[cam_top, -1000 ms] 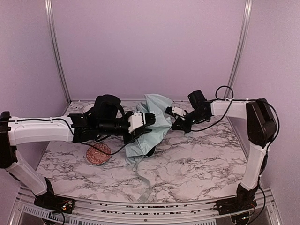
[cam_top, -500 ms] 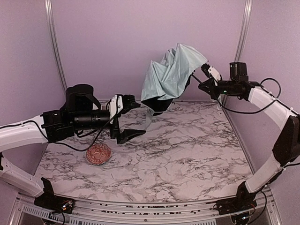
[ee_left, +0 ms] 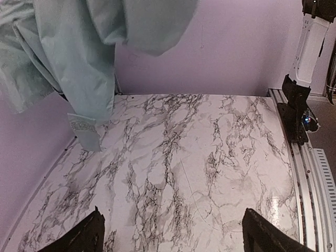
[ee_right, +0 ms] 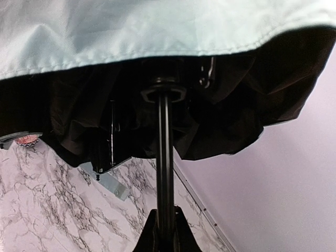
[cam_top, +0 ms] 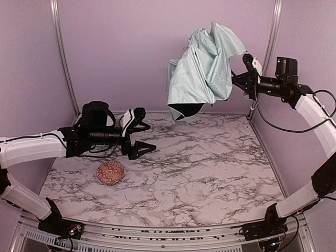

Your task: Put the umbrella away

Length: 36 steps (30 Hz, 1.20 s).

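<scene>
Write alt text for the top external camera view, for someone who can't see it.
The right claw holds a loosely collapsed pale mint-green fabric umbrella, black-lined, by its thin shaft, high above the white marble-patterned table. The left claw hovers open over the table's left side, near a small red patterned bowl.

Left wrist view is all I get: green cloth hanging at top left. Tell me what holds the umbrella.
Observer: The right hand is shut on its thin black shaft.
Operator: Say where it hangs.
Observer: The umbrella hangs high near the back wall, off the table.
Operator: Name anything lying outside my picture.
Observer: A small red patterned bowl sits on the table's left side.
</scene>
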Tool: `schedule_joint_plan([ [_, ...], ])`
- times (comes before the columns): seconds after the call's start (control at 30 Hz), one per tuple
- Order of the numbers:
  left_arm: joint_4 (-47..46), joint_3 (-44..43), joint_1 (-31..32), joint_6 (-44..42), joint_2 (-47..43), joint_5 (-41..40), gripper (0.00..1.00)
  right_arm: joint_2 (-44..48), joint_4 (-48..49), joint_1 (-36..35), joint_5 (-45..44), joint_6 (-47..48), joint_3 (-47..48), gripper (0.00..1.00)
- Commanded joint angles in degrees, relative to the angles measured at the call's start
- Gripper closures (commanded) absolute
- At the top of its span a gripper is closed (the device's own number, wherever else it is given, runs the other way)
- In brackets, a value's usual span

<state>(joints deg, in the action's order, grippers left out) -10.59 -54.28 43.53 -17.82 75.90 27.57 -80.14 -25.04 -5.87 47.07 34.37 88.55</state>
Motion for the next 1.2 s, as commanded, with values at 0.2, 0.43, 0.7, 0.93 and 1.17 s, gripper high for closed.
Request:
schedule_joint_plan([
  [0.2,-17.8,1.7,0.6,6.4,5.4,3.1,0.04,3.5,3.3,-0.3,14.1,-1.0,3.1,1.0],
  [0.43,-19.3,2.5,7.6,9.0,8.8,9.1,0.1,4.0,5.5,-1.6,12.8,-1.5,2.6,1.0],
  [0.7,-21.2,-0.5,7.6,8.8,13.1,6.6,0.82,4.6,4.7,-1.9,15.8,-1.2,2.8,1.0],
  [0.93,-21.2,4.6,6.0,7.5,12.6,2.7,1.0,7.1,3.8,-1.9,15.3,0.4,0.9,1.0],
  [1.17,-21.0,4.1,0.1,0.0,16.9,-6.2,1.0,12.1,-3.3,-11.6,9.0,9.5,-5.1,1.0],
])
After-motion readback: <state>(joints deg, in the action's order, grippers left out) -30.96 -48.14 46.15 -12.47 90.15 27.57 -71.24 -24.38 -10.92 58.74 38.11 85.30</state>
